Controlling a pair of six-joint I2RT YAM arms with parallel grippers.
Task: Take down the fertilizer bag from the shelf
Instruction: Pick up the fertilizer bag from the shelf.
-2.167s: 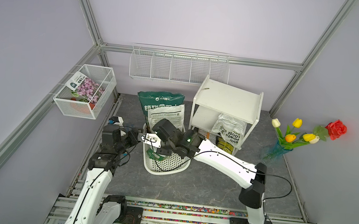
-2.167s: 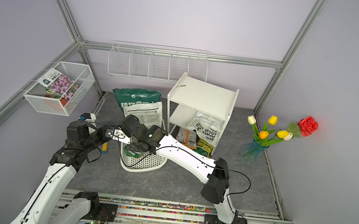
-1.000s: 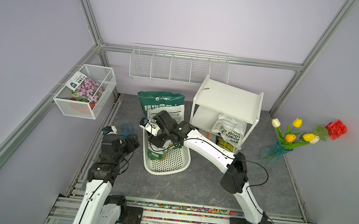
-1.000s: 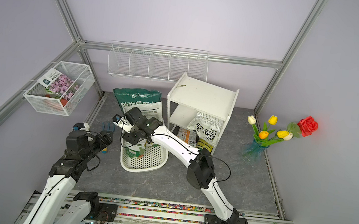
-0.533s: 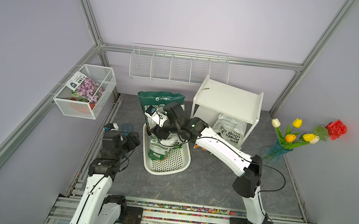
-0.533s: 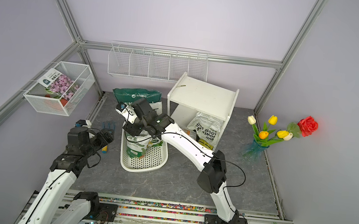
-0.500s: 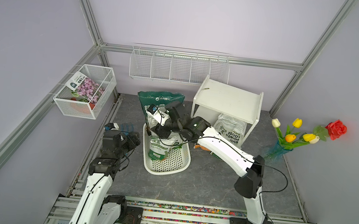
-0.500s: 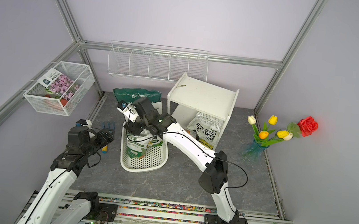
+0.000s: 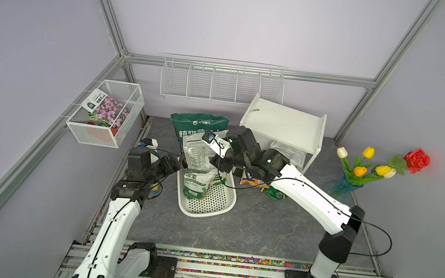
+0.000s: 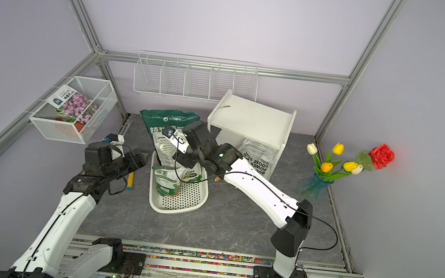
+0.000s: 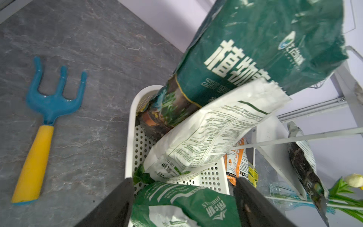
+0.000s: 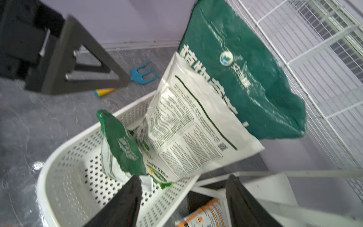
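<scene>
Off the shelf (image 9: 284,121) and down in the white perforated basket (image 9: 218,201): the fertilizer bag (image 9: 195,184), green and white, lying on the holed floor with its green top crumpled upward. Just behind it, upright inside the same basket, a white printed bag (image 9: 196,154), leaning back on a big dark green sack (image 9: 200,122) at the basket's far end.

Over that far end, the right gripper (image 12: 183,177), jaws wide, nothing held between them. In the blurred wrist view, hard to tell whether one finger brushes the crumpled top.

At the basket's edge on the left arm's side, the left gripper (image 11: 182,181), also spread wide and empty, pointing across the basket. Beside the basket on that same side, flat on the grey floor: a small rake (image 11: 49,102), blue prongs, yellow handle.

On the basket's other side, the shelf, partly masked by the right arm crossing its open front. On its middle board a soil bag (image 10: 259,155); low by its foot an orange packet (image 11: 235,161). Farther from the basket, past the shelf, a vase of tulips (image 9: 348,184).
</scene>
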